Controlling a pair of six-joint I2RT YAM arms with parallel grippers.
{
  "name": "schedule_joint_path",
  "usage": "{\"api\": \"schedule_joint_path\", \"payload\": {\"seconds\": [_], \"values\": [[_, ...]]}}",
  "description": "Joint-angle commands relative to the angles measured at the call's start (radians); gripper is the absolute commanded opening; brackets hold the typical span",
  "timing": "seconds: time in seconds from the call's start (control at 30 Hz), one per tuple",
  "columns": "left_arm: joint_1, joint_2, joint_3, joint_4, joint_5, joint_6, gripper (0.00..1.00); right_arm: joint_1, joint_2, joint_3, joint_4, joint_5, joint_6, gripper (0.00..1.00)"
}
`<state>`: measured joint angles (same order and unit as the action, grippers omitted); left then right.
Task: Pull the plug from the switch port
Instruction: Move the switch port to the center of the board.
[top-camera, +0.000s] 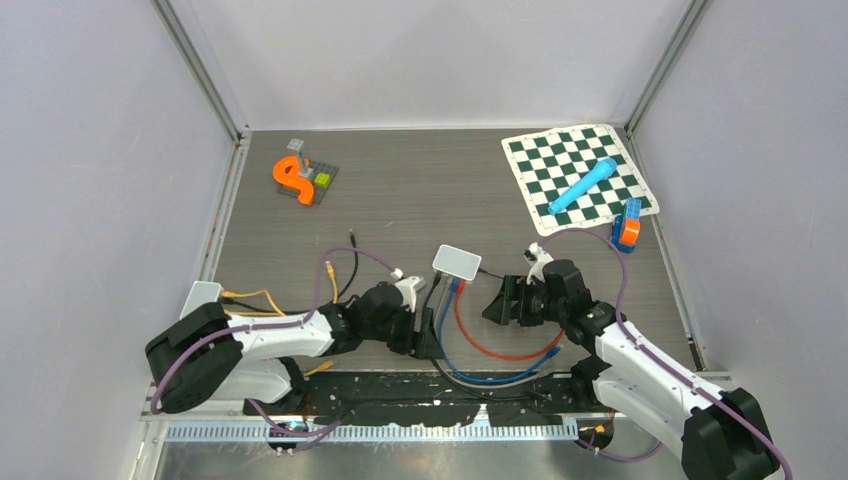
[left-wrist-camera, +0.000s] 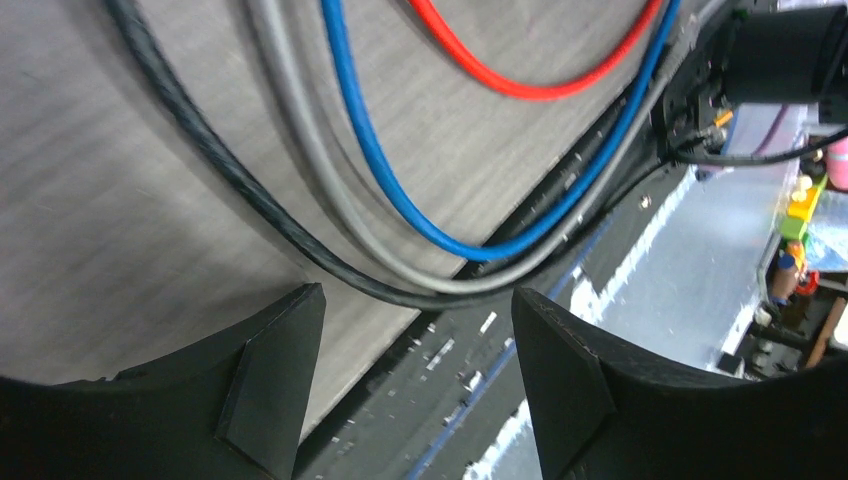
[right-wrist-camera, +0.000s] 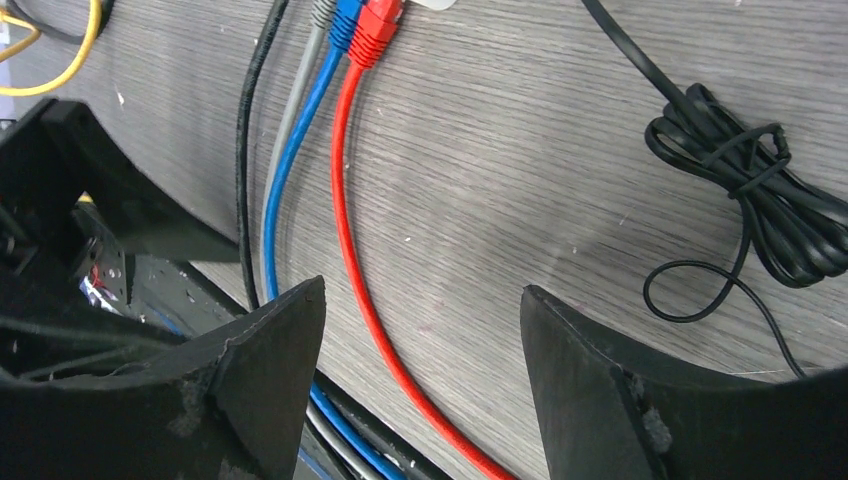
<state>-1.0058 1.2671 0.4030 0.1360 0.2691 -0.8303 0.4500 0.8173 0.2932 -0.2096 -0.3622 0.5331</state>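
Observation:
A small white switch (top-camera: 457, 262) lies on the wooden table between my arms. Red (right-wrist-camera: 375, 25), blue (right-wrist-camera: 345, 20) and grey (right-wrist-camera: 320, 12) plugs sit side by side in its near edge, at the top of the right wrist view. Their cables loop toward the table's front edge (top-camera: 495, 365). My left gripper (top-camera: 430, 342) is open and empty over the black (left-wrist-camera: 200, 140), grey and blue (left-wrist-camera: 370, 150) cables near the front edge. My right gripper (top-camera: 493, 304) is open and empty just right of the switch, with the red cable (right-wrist-camera: 350, 230) running between its fingers below.
A coiled black cable (right-wrist-camera: 745, 190) lies right of the switch. Yellow cables (top-camera: 255, 297) and a white box (top-camera: 200, 295) are at the left. A checkered mat (top-camera: 612, 150) with a blue cylinder (top-camera: 583, 184) is at the back right, an orange piece (top-camera: 292, 178) at the back left.

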Motion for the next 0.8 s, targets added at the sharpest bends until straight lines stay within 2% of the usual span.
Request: {"api": "schedule_joint_path", "payload": {"seconds": [0.0,0.43,0.77], "values": [[-0.046,0.014,0.006,0.029,0.007,-0.076,0.71,0.004,0.028,0.01,0.03,0.036,0.008,0.77],[-0.08,0.23,0.098,0.246,0.1,-0.135,0.7,0.004,0.035,0.019,0.014,0.133,0.013,0.77],[-0.08,0.332,0.207,0.254,0.154,-0.118,0.68,0.004,0.059,0.084,-0.041,0.226,-0.033,0.78]]}}
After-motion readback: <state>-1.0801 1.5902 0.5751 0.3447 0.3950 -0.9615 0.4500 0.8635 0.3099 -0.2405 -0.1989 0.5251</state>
